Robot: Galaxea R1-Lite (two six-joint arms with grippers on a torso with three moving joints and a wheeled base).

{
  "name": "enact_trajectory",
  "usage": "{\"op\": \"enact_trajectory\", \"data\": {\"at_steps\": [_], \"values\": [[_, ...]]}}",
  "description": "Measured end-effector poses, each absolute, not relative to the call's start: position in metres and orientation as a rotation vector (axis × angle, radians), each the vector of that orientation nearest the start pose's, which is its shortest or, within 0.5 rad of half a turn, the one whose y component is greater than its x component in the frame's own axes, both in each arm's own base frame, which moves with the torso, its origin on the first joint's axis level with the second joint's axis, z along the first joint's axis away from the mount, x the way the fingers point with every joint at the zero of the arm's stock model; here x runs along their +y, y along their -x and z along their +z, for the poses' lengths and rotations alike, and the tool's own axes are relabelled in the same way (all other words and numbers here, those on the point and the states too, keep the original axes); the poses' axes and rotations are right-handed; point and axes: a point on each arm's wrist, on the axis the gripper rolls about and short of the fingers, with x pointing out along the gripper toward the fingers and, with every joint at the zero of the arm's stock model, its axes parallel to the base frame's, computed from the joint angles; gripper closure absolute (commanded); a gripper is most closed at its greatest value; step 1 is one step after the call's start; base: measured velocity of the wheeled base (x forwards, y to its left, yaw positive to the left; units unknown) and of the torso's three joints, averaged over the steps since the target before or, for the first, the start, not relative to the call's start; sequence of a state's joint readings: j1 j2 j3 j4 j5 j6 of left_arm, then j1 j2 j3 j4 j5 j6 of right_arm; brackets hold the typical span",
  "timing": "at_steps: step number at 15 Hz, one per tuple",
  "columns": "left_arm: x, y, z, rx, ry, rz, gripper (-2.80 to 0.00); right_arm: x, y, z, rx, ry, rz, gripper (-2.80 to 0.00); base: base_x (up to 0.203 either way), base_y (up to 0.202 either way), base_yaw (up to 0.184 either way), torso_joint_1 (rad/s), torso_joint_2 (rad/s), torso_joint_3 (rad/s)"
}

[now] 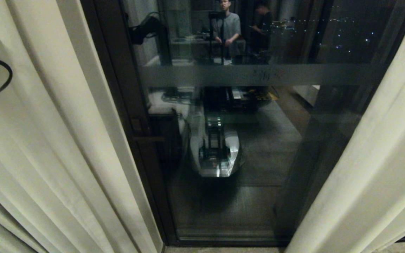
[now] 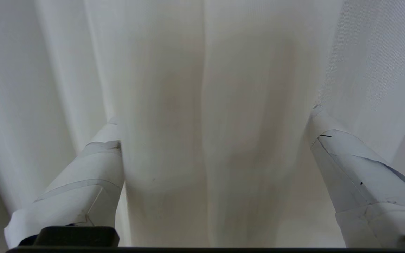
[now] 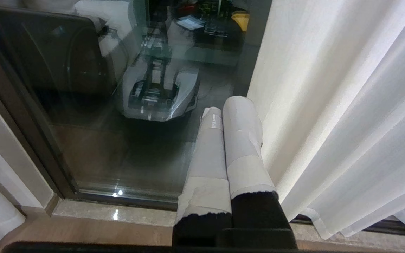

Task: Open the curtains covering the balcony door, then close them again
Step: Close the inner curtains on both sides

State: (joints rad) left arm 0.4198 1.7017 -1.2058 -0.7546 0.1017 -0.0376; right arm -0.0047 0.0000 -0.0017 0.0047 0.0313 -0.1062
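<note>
Dark, reflective glass of the balcony door [image 1: 230, 140] filled the middle of the head view, its frosted band [image 1: 258, 75] running across it and two people mirrored in the upper pane, while the curtains [image 1: 47, 140] hung parted to either side. At the left panel, the left gripper [image 2: 213, 116] stood spread wide with a pleat of fabric bulging between its fingers [image 2: 97, 165], gripping nothing. Low beside the right panel's edge, the right gripper [image 3: 229, 112] was clenched shut and empty, pointing at the glass above the stone sill [image 3: 118, 216].
</note>
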Motion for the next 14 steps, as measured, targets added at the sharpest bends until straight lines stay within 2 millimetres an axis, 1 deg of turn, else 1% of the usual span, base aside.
{"op": "enact_trajectory", "data": {"at_steps": [5,9,10,14], "values": [[0.141,-0.313,0.294,-0.242,0.01,0.485,-2.8,0.001,0.023,0.075,0.001,0.106,0.027,0.0,0.0,0.0,0.0,0.0,0.0,0.0],[0.144,-0.321,0.294,-0.247,0.011,0.483,-2.8,0.001,0.023,0.075,0.001,0.106,0.027,0.0,0.0,0.0,0.0,0.0,0.0,0.0],[0.145,-0.322,0.293,-0.245,0.012,0.484,0.0,0.001,0.023,0.075,0.002,0.106,0.027,0.0,0.0,0.0,0.0,0.0,0.0,0.0],[0.147,-0.325,0.289,-0.239,0.031,0.483,0.0,0.001,0.023,0.075,0.002,0.106,0.027,0.0,0.0,0.0,0.0,0.0,0.0,0.0]]}}
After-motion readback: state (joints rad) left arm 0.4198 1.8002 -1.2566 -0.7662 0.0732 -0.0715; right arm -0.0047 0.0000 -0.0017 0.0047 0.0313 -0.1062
